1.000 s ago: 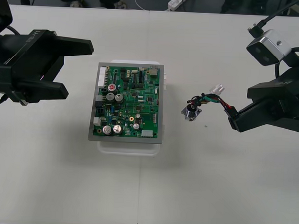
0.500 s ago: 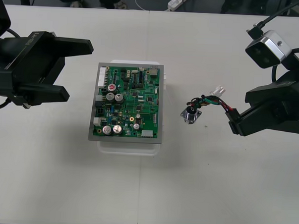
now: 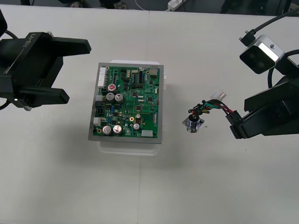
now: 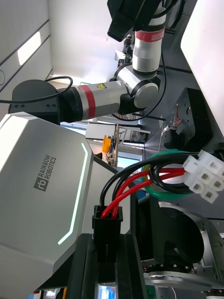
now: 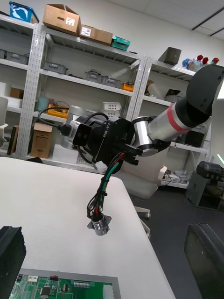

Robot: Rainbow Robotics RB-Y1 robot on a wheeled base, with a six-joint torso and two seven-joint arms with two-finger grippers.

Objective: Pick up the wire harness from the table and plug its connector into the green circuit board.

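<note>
**As the harness comes off the bench, the board is next**

While the right side does the work, our left arm [image 3: 27, 67] has stayed still at its own side. The left jaws are spread wide, hold nothing, and stand well apart from the harness.

Just right of them, the green circuit board [image 3: 129, 102] sits on its white base [image 3: 129, 147] exactly where it was a second ago, with no harness plug in it.

Between the board and the right arm [image 3: 278, 110], the wire harness [image 3: 209, 105] is what has changed. A second ago its round metal socket sat a little farther from us. Now the socket [image 3: 192, 125] has swung nearer and dangles at the end of the wires. From the left wrist view it appears to hang clear of the bench [image 3: 185, 193]. We read that as the pick-up done and the carry to the board not yet begun. A small white connector [image 3: 219, 95] sticks out of the wire loop.

Farthest right, the right jaws are clenched on the black plug [image 4: 107, 227]. It stands between the two fingers with red and black wires rising out of it, so the wires and socket trail ahead of the fingertips toward the board. We judge that the plug's mating end faces back into the jaws, so a regrasp or a handover to the left may be needed before insertion.
</note>
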